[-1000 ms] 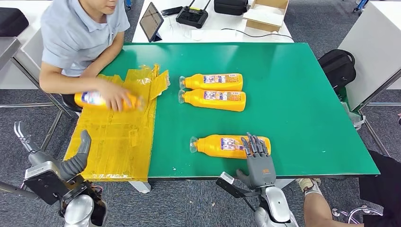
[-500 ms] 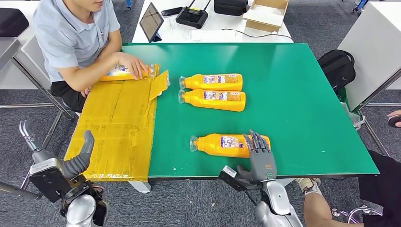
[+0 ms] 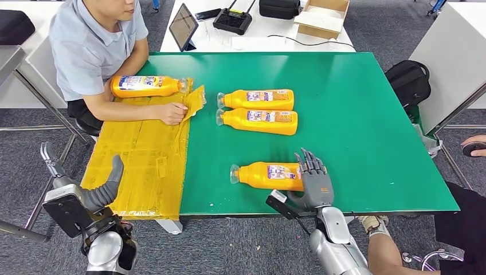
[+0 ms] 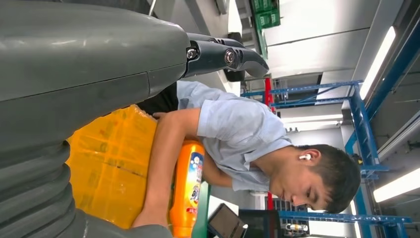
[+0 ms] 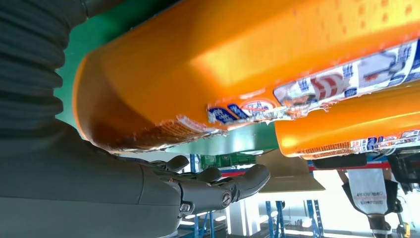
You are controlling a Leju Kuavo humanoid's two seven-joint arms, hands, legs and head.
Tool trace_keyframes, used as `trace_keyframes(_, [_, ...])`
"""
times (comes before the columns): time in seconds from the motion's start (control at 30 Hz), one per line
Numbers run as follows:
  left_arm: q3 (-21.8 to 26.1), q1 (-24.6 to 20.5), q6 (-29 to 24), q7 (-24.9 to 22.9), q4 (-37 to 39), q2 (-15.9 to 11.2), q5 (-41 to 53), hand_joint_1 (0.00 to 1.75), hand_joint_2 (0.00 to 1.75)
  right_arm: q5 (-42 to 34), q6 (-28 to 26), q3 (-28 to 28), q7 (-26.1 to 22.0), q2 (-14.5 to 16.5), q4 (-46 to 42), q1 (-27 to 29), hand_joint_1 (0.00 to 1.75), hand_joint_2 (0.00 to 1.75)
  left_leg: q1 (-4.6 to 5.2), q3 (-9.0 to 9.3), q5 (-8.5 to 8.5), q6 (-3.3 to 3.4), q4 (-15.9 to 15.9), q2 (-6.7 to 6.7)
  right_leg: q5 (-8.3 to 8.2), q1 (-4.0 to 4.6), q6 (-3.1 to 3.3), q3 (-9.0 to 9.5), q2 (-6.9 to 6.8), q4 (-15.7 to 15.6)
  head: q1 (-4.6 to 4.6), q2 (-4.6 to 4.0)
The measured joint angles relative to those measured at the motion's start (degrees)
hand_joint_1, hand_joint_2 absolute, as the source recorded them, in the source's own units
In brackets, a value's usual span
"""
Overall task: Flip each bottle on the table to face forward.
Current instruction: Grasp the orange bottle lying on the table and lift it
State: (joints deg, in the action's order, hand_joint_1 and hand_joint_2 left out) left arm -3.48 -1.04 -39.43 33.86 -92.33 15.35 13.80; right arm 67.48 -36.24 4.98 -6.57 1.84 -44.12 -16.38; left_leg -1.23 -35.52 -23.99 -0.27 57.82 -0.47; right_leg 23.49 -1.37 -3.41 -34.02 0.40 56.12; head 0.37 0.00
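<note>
- Right hand (image 3: pixel 314 182): fingers spread over the right end of the near bottle (image 3: pixel 269 175), now raised further onto its body than a second ago; no grip is closed.
- Near bottle: lying on its side at the near edge of the green surface (image 3: pixel 367 132), label up, unmoved; flip judged not yet begun.
- Left hand (image 3: pixel 86 197): held open above the surface, empty.
- Person's bottle (image 3: pixel 146 86): newly laid far left on the yellow sheet (image 3: pixel 137 166).

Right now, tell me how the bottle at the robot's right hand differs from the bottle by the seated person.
The near bottle lies on the green table, with the right hand over its base; the far bottle lies on yellow sheeting, untouched. Their caps point opposite ways. Both are orange, labelled and on their sides.
</note>
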Motion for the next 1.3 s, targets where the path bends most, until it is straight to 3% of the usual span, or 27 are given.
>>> trace_keyframes(0.13, [-0.2, -0.4, 0.4, -0.8, 0.6, 0.0, -1.0, 0.0, 1.75, 0.4, 1.3, 0.0, 0.9, 0.0, 2.4, -1.7, 0.0, 1.75, 0.0, 0.08, -0.01, 0.0, 0.0, 0.01, 0.0, 0.0, 0.01, 0.05, 0.01, 0.0, 0.01, 0.0])
trace_keyframes(0.27, [0.0, -0.6, 0.1, -1.7, 1.1, 0.0, -2.3, 0.0, 1.75, 0.3, 4.4, 0.0, 2.5, 0.0, 4.6, -3.5, 1.68, 1.75, 0.0, 0.26, -0.03, -0.01, 0.0, 0.12, -0.01, 0.0, 0.02, 0.14, 0.02, 0.0, 0.0, 0.0])
trace_keyframes(0.3, [0.1, -0.7, 0.3, -1.9, 1.2, -0.1, -2.7, 0.0, 1.75, 0.1, 5.5, 0.0, 2.8, -0.1, 5.1, -3.8, 1.73, 1.75, 0.0, 0.31, -0.05, -0.02, 0.0, 0.16, -0.01, 0.0, 0.02, 0.18, 0.02, 0.0, 0.01, 0.0])
trace_keyframes(0.47, [0.4, -0.7, 0.8, -2.5, 1.2, -0.2, -3.6, 0.0, 1.75, -1.1, 10.9, 0.0, 4.6, -0.6, 6.7, -5.2, 1.59, 1.75, 0.0, 0.74, -0.18, -0.04, 0.0, 0.25, 0.07, 0.01, 0.14, 0.08, 0.19, -0.1, 0.01, 0.0])
trace_keyframes(0.57, [0.5, -0.6, 0.8, -2.6, 1.2, -0.2, -3.8, 0.0, 1.75, -2.4, 12.8, -0.2, 6.3, -1.0, 7.2, -5.8, 1.59, 1.75, 0.0, 1.1, -0.33, 0.08, 0.0, 0.23, 0.26, 0.01, 0.1, 0.31, 0.2, -0.2, 0.01, 0.0])
trace_keyframes(0.83, [0.8, -0.5, 0.6, -2.7, 1.2, -0.3, -3.8, 0.0, 1.75, -3.0, 13.2, -0.6, 6.7, -1.8, 7.5, -6.0, 1.59, 1.75, 0.0, 1.37, -0.27, 0.15, 0.0, 0.06, 0.21, 0.01, -0.01, 0.79, 0.18, -0.3, -0.01, 0.0])
trace_keyframes(0.97, [0.9, -0.5, 0.5, -2.7, 1.2, -0.3, -3.8, 0.0, 1.75, -3.1, 13.4, -0.8, 6.8, -1.8, 7.6, -6.1, 1.75, 1.75, 0.0, 1.41, -0.3, 0.18, 0.0, 0.06, 0.21, 0.01, -0.02, 0.86, 0.18, -0.4, -0.01, 0.0])
trace_keyframes(1.1, [1.0, -0.3, 0.4, -2.7, 1.2, -0.3, -3.8, 0.0, 1.75, -4.0, 13.3, -1.3, 7.0, -2.0, 7.6, -6.0, 1.74, 1.75, 0.0, 1.48, -0.33, 0.21, 0.0, 0.04, 0.25, 0.01, -0.03, 0.95, 0.17, -0.5, -0.03, 0.0])
trace_keyframes(1.2, [1.1, 0.0, 0.7, -2.6, 1.2, -0.4, -4.4, 0.0, 1.75, -5.0, 13.0, -2.1, 5.4, -2.4, 7.5, -5.7, 1.66, 1.75, 0.0, 1.55, -0.37, 0.23, 0.0, 0.01, 0.29, 0.01, -0.05, 1.05, 0.17, -0.5, -0.01, 0.0])
trace_keyframes(1.3, [1.2, 0.0, 2.0, -2.1, 1.2, -0.4, -5.6, 0.0, 1.75, -10.0, 12.6, -3.5, -1.5, -2.4, 7.0, -4.9, 1.65, 1.75, 0.0, 1.55, -0.39, 0.25, 0.0, 0.01, 0.27, 0.01, -0.08, 1.09, 0.17, -0.5, -0.02, 0.0])
